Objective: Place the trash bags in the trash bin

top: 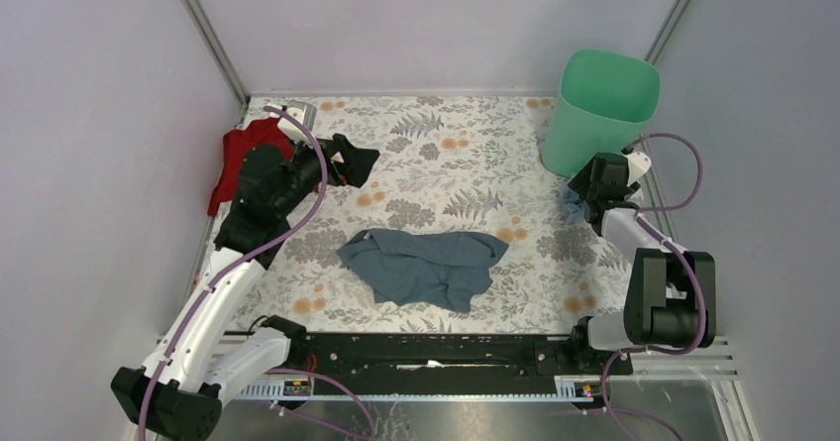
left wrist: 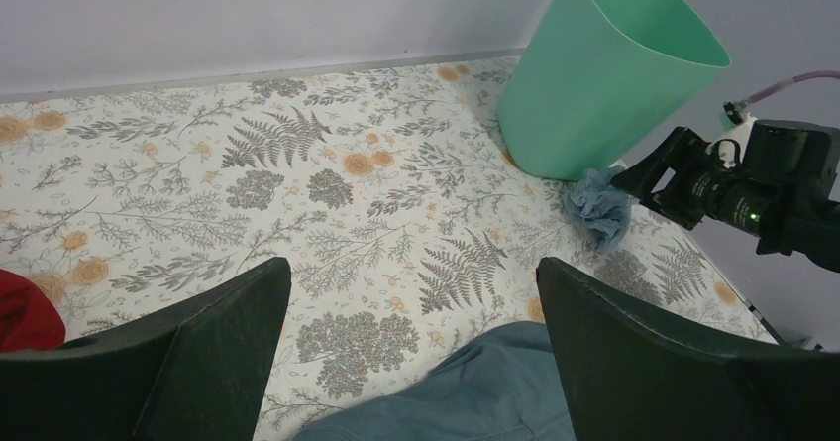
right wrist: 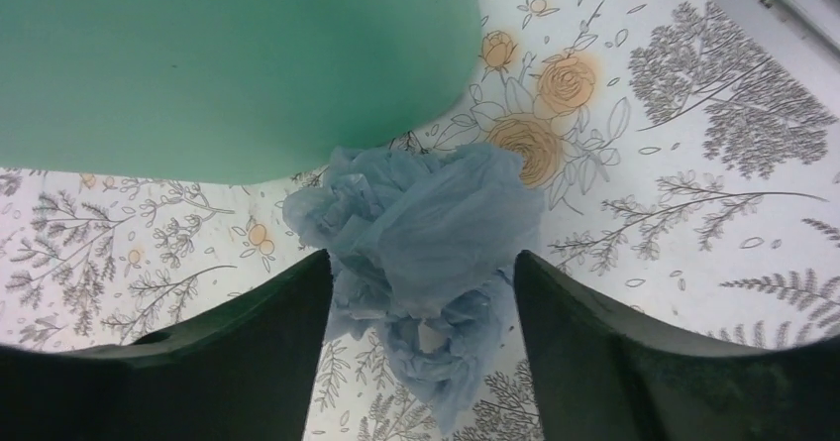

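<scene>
The trash bag (right wrist: 426, 233) is a crumpled pale-blue wad of thin film lying on the floral table at the foot of the trash bin (right wrist: 228, 64). The mint-green trash bin (top: 604, 109) stands upright in the far right corner. My right gripper (right wrist: 421, 258) is lowered over the bag, jaws apart, one finger on each side of the wad and close against it. From the left wrist view the bag (left wrist: 601, 206) and bin (left wrist: 604, 74) show with the right gripper (left wrist: 644, 178) beside them. My left gripper (top: 362, 159) hangs open and holds nothing at the far left (left wrist: 414, 268).
A grey-blue cloth (top: 426, 266) lies bunched in the middle of the table, its edge under the left gripper's view (left wrist: 475, 391). A red cloth (top: 238, 159) sits at the far left beneath the left arm. Walls close in the table on three sides.
</scene>
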Robot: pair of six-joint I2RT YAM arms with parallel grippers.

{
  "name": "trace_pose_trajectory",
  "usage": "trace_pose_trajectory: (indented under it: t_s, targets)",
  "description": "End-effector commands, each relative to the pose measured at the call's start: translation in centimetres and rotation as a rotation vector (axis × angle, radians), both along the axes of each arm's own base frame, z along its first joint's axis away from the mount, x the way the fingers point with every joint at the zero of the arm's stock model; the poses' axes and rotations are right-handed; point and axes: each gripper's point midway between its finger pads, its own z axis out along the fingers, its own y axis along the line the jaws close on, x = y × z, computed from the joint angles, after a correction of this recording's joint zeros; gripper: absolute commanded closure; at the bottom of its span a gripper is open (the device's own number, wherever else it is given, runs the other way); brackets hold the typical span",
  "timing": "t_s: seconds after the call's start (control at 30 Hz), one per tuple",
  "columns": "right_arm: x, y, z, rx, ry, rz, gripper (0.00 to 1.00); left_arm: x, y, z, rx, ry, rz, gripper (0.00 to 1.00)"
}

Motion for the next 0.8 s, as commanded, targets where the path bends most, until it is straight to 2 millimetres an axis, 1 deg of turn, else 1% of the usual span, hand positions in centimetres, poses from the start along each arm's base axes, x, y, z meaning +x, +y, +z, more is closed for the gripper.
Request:
trace_pose_trajectory:
  t_s: [0.0, 0.07, 0.1, 0.13, 0.17, 0.23, 0.37, 0.4, 0.43, 0.5, 0.53, 0.57, 0.63, 0.7, 0.77]
  targets:
    - [1.9, 0.5, 0.8, 0.000, -0.068, 0.061, 0.38, -0.2, -0.3, 3.4, -0.053, -0.071, -0.014, 0.01]
    - [1.8, 1.6, 0.1, 0.029, -0.059, 0.122, 0.57, 0.2, 0.2, 3.4, -0.073, -0.054, 0.029, 0.01]
    - [1.6, 2.2, -0.1, 0.051, -0.059, 0.141, 0.69, 0.5, 0.5, 3.3, -0.085, -0.045, 0.059, 0.01]
    - [1.4, 2.9, -0.1, 0.082, -0.063, 0.166, 0.80, 0.8, 0.9, 3.3, -0.098, -0.037, 0.087, 0.01]
    - [1.3, 3.9, 0.1, 0.113, -0.072, 0.206, 0.88, 0.9, 1.0, 3.2, -0.106, -0.030, 0.102, 0.01]
    - [0.8, 6.0, 1.0, 0.163, -0.091, 0.286, 0.91, 1.0, 1.1, 3.1, -0.111, -0.027, 0.107, 0.01]
    - [-1.1, 11.4, 2.1, 0.305, -0.075, 0.470, 0.96, 1.1, 1.2, 2.9, -0.142, -0.038, 0.118, 0.01]
    - [-1.7, 13.1, 2.4, 0.342, -0.069, 0.523, 0.97, 1.0, 1.1, 2.9, -0.148, -0.040, 0.114, 0.01]
    - [-2.4, 15.3, 2.7, 0.384, -0.065, 0.588, 0.98, 0.8, 0.8, 2.8, -0.144, -0.040, 0.096, 0.01]
    - [-3.6, 18.9, 3.9, 0.510, -0.080, 0.687, 0.99, 0.1, -0.4, 2.7, -0.109, -0.059, 0.002, 0.01]
    - [-4.1, 20.5, 4.6, 0.571, -0.094, 0.737, 1.00, -0.2, -1.1, 2.3, -0.091, -0.059, -0.047, 0.01]
    - [-4.6, 21.9, 5.6, 0.628, -0.116, 0.785, 1.00, -0.4, -1.8, 2.3, -0.095, -0.072, -0.090, 0.01]
    - [-5.3, 23.5, 7.4, 0.693, -0.153, 0.839, 1.00, -0.4, -3.0, 1.5, -0.103, -0.050, -0.157, 0.01]
    - [-5.8, 24.2, 9.0, 0.728, -0.183, 0.869, 1.00, -0.3, -4.4, 0.4, -0.111, -0.006, -0.226, 0.01]
    - [-6.1, 24.6, 10.9, 0.752, -0.218, 0.891, 1.00, -0.4, -6.2, -0.7, -0.125, 0.049, -0.302, 0.01]
